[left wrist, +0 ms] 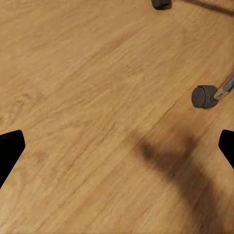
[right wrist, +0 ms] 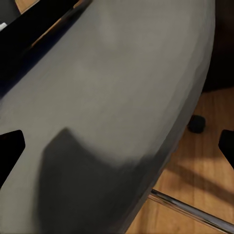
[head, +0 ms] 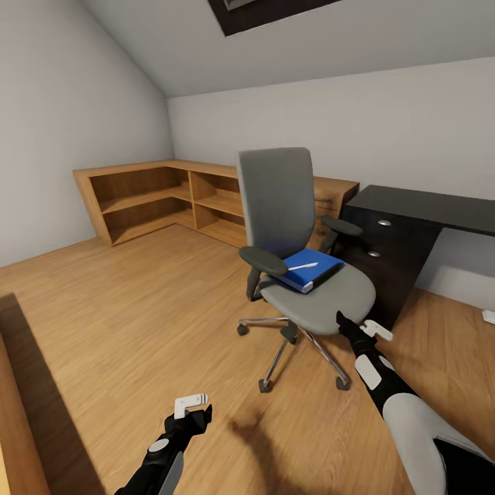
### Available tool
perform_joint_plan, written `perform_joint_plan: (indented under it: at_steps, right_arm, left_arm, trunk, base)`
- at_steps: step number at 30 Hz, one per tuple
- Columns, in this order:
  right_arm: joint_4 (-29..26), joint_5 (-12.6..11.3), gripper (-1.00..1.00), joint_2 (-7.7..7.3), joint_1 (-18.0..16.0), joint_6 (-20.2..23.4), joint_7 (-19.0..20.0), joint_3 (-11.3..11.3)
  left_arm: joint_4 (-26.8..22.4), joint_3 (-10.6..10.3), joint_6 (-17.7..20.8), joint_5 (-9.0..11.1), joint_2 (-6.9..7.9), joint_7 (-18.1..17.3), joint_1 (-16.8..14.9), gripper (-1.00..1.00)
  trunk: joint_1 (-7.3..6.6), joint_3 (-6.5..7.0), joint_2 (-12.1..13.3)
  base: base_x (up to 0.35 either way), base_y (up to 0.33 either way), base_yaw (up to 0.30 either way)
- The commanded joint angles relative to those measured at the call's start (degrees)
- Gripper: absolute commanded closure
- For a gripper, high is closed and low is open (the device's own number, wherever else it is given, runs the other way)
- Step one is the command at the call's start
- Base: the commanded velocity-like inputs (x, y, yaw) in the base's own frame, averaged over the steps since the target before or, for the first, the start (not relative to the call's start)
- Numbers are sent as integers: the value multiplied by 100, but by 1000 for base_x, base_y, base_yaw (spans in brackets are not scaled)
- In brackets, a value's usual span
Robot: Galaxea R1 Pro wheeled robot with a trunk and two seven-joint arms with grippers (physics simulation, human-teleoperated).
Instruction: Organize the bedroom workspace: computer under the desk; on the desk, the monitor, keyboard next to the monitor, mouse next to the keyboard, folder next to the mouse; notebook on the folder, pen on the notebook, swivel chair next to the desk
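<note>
The blue folder (head: pixel 313 269) lies on the swivel chair (head: pixel 302 254) left of the desk (head: pixel 419 206), not yet moved, as the open, empty right gripper (head: pixel 359 328) nears the seat and the left gripper (head: pixel 194 409), also open, hangs over the floor.

A: What gets cut off?
B: The desk (head: pixel 440 206) runs off the head view's right edge, and a small white object (head: pixel 489 316) on the floor there is half gone.
A: And the blue folder (head: pixel 313 271)?
B: The swivel chair's (head: pixel 302 275) armrest (head: pixel 263 260) hides its left corner.
</note>
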Motion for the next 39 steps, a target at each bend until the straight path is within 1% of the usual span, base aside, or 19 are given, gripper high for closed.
perform_joint_plan:
  at_steps: [1,7,16,23,28,39]
  right_arm:
    - [397,-69,-100,4,-2,-11,48,-14]
    - [392,-71,-100,65,-2,-9,47,-13]
    - [391,-71,-100,76,-1,-13,47,-15]
    - [391,-71,-100,76,-2,-16,47,-15]
    - [391,-76,-100,76,-2,-16,47,-18]
    - [391,-75,-100,83,-1,-15,47,-14]
  left_arm:
    - [-10,0,32,60,-2,17,-1,-100]
    - [-10,0,33,60,-2,17,-1,-100]
    - [-10,0,29,60,-5,17,-1,-100]
    - [-11,-2,24,60,-7,10,-1,-100]
    - [-18,-96,24,60,-2,16,-1,-100]
    - [-27,-114,25,60,-2,17,-1,-100]
  trunk:
    - [0,-6,-1]
    - [0,-12,-1]
    - [0,-28,-1]
    - [0,-29,-1]
    - [0,-29,-1]
    - [0,-29,-1]
  base:
    - [14,0,0]
    - [4,0,112]
    - [0,0,214]
    - [64,0,24]
    - [179,0,1]
    - [11,0,2]
